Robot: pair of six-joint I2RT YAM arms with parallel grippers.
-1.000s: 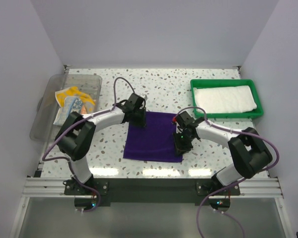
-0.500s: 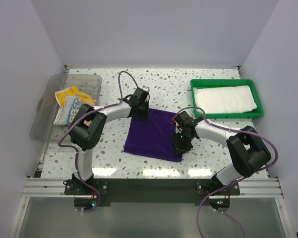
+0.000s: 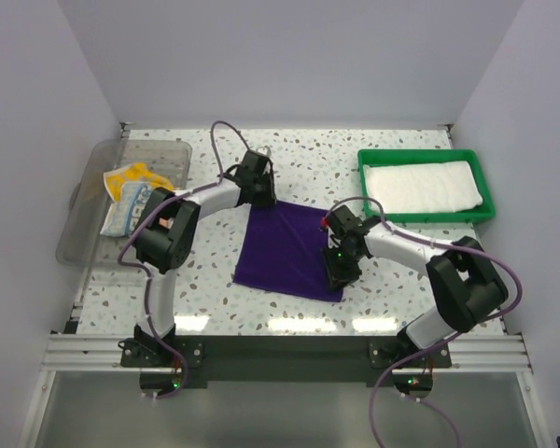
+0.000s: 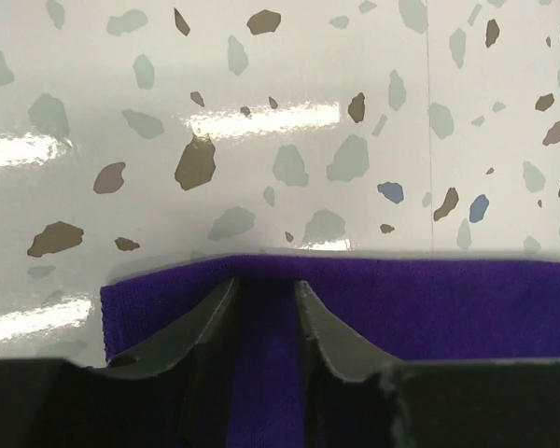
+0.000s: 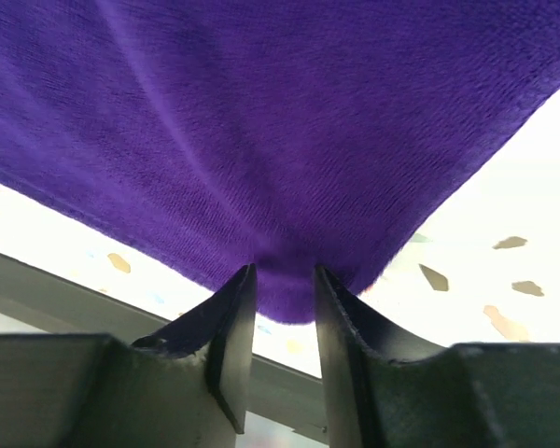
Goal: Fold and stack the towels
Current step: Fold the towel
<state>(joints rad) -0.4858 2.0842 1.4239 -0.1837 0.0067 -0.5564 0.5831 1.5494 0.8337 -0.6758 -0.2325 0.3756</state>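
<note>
**A:** Where is the purple towel [image 3: 285,250]?

**B:** In the middle of the desk [image 3: 205,280], between the two arms. It is spread out as one dark rectangle, a bit skewed to the desk's edge.

**A:** And the left pincer [image 4: 266,280]?

**B:** It is down at the towel's far left corner. Its wrist view shows the jaws a little apart over the far edge, with a strip of purple between them. The cloth there looks flat on the desk. I cannot tell whether the jaws bite it or only straddle it.

**A:** The right pincer [image 5: 285,268]?

**B:** It is at the near right corner, and its jaws are open. The tip of the corner sits between the jaws, and creases in the cloth run toward that spot.

**A:** What about the other towels?

**B:** The white towel [image 3: 420,187] lies folded in the green tray [image 3: 427,218] at the far right. The lettered towel [image 3: 135,191] is bunched in the clear bin [image 3: 79,233] at the far left. Both are well apart from the purple one.
</note>
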